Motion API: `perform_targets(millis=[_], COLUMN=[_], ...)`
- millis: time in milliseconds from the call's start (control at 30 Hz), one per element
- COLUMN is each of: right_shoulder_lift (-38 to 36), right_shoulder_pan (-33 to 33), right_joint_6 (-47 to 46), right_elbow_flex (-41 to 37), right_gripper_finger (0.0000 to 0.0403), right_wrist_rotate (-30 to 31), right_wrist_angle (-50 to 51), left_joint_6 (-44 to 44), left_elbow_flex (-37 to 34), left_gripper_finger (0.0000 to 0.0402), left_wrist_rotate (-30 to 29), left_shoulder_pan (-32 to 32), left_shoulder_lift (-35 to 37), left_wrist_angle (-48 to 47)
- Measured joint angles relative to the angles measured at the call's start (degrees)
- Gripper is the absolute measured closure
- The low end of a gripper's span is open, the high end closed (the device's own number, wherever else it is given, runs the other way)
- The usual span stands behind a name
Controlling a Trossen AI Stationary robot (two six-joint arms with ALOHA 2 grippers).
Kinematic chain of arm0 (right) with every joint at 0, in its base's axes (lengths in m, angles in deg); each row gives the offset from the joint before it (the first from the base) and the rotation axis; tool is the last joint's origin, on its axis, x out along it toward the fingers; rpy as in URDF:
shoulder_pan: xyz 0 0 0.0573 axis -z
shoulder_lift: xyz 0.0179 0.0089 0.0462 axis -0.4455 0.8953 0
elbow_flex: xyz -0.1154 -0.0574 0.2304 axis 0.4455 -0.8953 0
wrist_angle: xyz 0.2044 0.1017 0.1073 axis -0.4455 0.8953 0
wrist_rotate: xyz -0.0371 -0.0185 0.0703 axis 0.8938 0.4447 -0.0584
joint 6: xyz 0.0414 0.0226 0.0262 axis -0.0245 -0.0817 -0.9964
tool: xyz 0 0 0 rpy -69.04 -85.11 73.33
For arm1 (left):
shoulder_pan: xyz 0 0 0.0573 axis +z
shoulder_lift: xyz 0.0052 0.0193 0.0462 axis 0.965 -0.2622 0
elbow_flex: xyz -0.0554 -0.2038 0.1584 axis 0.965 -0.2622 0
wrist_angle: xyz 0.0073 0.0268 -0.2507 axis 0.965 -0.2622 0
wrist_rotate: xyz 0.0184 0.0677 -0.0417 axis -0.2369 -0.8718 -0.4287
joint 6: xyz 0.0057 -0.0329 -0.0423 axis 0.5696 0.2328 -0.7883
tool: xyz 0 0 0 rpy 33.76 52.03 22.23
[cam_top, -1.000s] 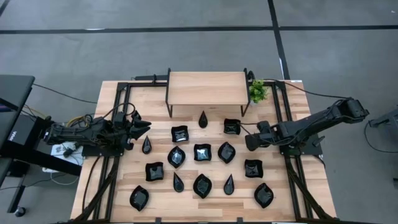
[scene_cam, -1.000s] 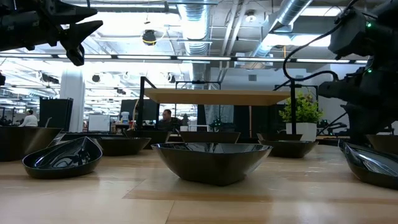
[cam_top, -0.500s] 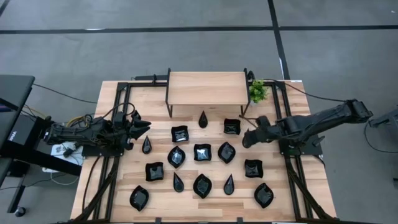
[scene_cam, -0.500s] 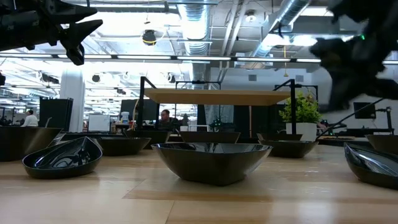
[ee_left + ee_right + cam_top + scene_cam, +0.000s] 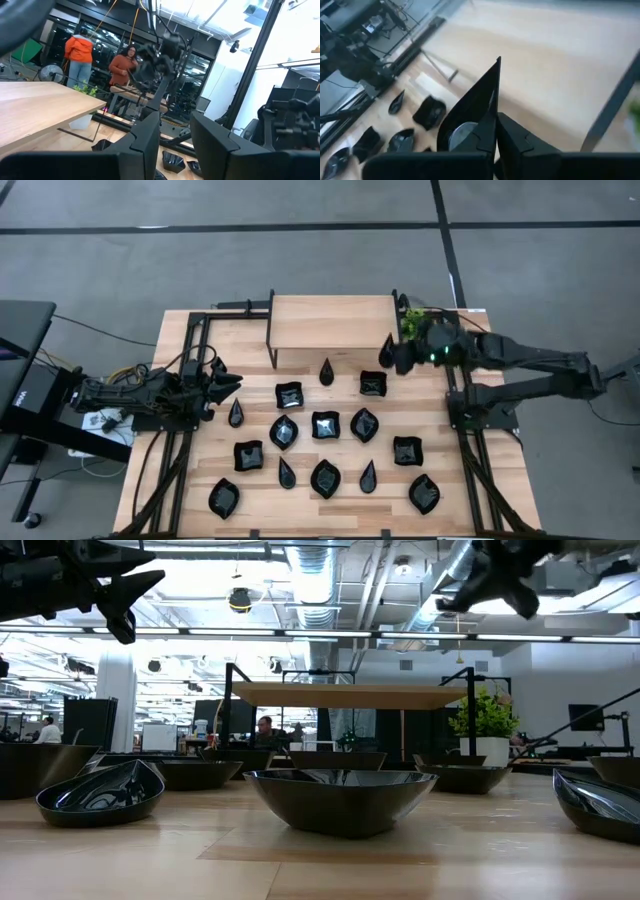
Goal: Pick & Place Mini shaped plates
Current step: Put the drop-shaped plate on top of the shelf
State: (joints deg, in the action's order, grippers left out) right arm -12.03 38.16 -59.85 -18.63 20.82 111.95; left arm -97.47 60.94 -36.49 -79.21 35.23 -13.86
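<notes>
Plates (image 5: 324,424) on wooden table (image 5: 470,495)

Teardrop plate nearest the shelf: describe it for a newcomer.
Find the raised wooden shelf at the back. Just before its middle lies the teardrop plate, point toward the shelf. Its neighbours, the left square plate and right square plate, are wider and four-cornered.

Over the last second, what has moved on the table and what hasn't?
The right gripper, fingers shut on a glossy black plate, swung from mid-table toward the raised wooden shelf. The left gripper and the other black plates stayed put.
</notes>
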Motion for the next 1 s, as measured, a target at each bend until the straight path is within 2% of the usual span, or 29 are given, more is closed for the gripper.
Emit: perform_targets(millis=[267, 367, 600, 767, 1000], right_shoulder_lift=[10.6, 15.9, 27.6, 33.2, 35.5], right_shoulder_pan=[18.7, 24.8, 34.8, 37.1, 37.6], right_joint_6=[17.4, 20.6, 23.3, 24.5, 24.0], right_elbow_flex=[9.2, 11.4, 16.0, 17.3, 17.3], right_gripper_finger=[0.0393, 0.0393, 0.0393, 0.0393, 0.0393], right_wrist_rotate=[-16.6, -23.0, -33.1, -34.0, -33.7], right_wrist_angle=[-3.2, -4.7, -5.7, -3.2, -0.6], left_joint_6=[0.0, 0.0, -0.2, -0.2, -0.1], left_elbow_flex=[0.0, 0.0, 0.0, 0.0, 0.0], left_gripper_finger=[0.029, 0.029, 0.029, 0.029, 0.029], left_wrist_rotate=[0.0, 0.0, 0.0, 0.0, 0.0], left_shoulder_pan=[0.0, 0.0, 0.0, 0.0, 0.0], left_shoulder_lift=[0.0, 0.0, 0.0, 0.0, 0.0], left_wrist_angle=[0.4, 0.4, 0.7, 0.7, 0.7])
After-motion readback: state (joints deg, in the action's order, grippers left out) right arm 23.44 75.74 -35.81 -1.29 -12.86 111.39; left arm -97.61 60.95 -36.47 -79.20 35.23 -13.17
